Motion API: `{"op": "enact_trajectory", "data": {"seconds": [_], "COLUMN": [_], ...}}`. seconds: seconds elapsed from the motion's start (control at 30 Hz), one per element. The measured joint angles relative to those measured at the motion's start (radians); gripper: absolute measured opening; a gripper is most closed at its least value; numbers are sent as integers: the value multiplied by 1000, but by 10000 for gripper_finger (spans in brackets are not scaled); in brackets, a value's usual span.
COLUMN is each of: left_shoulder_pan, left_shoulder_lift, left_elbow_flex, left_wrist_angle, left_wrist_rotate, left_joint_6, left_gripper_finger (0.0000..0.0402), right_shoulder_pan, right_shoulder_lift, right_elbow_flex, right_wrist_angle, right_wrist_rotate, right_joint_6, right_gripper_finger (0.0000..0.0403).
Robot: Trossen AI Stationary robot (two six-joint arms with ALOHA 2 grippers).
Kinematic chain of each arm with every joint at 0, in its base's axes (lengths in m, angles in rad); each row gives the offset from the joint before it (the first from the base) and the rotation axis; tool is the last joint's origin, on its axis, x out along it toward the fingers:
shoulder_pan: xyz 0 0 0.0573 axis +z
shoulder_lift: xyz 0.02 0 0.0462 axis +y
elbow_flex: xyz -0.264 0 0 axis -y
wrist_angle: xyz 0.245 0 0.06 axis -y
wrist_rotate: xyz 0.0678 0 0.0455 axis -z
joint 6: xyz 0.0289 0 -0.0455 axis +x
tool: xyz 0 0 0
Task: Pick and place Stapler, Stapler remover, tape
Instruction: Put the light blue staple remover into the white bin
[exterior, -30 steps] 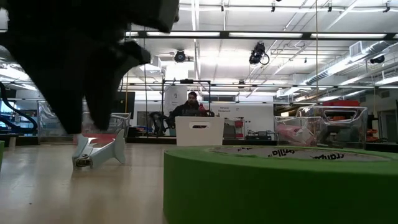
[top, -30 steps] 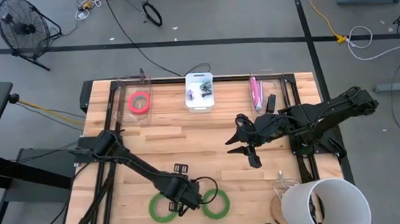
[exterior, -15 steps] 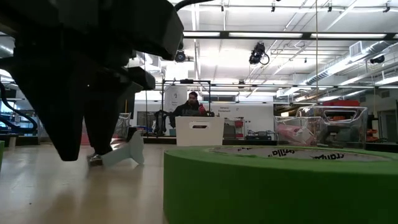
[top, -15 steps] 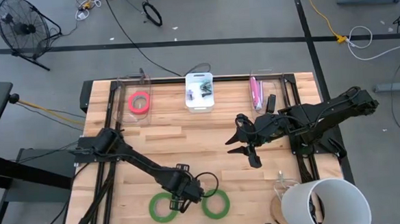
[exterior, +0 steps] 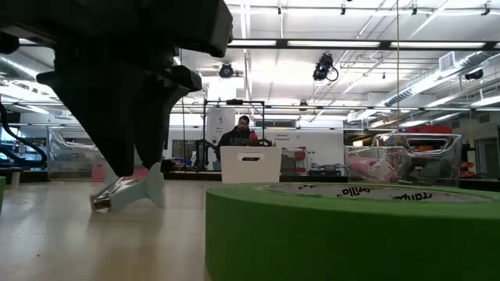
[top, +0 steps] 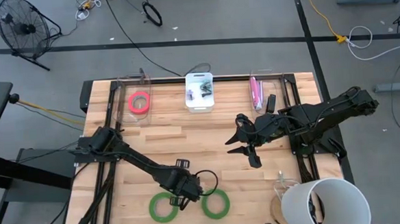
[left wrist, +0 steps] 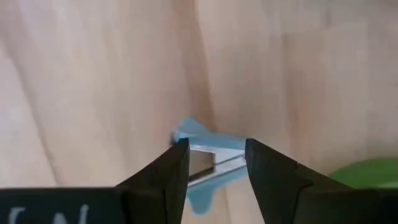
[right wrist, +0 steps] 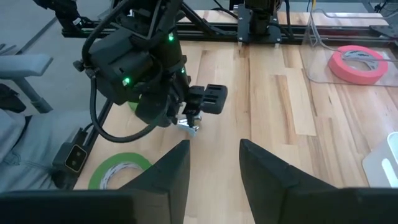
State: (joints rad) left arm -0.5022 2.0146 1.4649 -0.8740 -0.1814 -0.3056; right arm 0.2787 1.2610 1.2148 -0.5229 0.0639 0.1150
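A light-blue and silver staple remover [left wrist: 208, 158] lies on the wooden table near its near edge, between two green tape rolls [top: 164, 208] [top: 216, 204]. My left gripper [top: 184, 194] hangs over it, open, fingers pointing down, one finger on each side [left wrist: 216, 146]. The remover also shows in the low view [exterior: 117, 195] and the right wrist view [right wrist: 188, 126]. A red-pink tape roll [top: 139, 101] lies in a clear bin at the far left. My right gripper [top: 246, 151] is open and empty over the table's right middle. My left gripper comes at the staple remover from above, its two fingers [left wrist: 174, 168] astride the remover's middle. The remover rests on the table. I cannot tell whether the fingers touch it.
A white bin [top: 201, 101] with small dark items stands at the far middle. A clear bin with a pink stapler [top: 256, 92] stands at the far right. A white bucket [top: 325, 205] stands at the near right corner. One green roll fills the low view's foreground [exterior: 351, 234].
My left gripper has shifted a little toward the table's right and far side, and has come down around the staple remover. It has stayed open.
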Motion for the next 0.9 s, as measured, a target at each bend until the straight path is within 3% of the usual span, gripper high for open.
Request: {"op": "enact_trajectory", "data": {"seconds": [0.33,0.6,0.9], "left_shoulder_pan": [22,35,35], "left_shoulder_lift": [2,47,53], "left_elbow_flex": [-1,3,3], "left_wrist_angle": [-31,-4,31], "left_wrist_rotate": [49,152,160], "left_joint_6": [-44,-42,3], "left_gripper_finger": [163,163,161], "right_shoulder_pan": [0,0,0], "right_shoulder_lift": [0,0,0], "right_elbow_flex": [0,0,0], "right_wrist_angle": [-2,-17,-17], "right_wrist_rotate": [0,0,0], "right_joint_6": [4,6,7], "right_gripper_finger": [137,137,137]}}
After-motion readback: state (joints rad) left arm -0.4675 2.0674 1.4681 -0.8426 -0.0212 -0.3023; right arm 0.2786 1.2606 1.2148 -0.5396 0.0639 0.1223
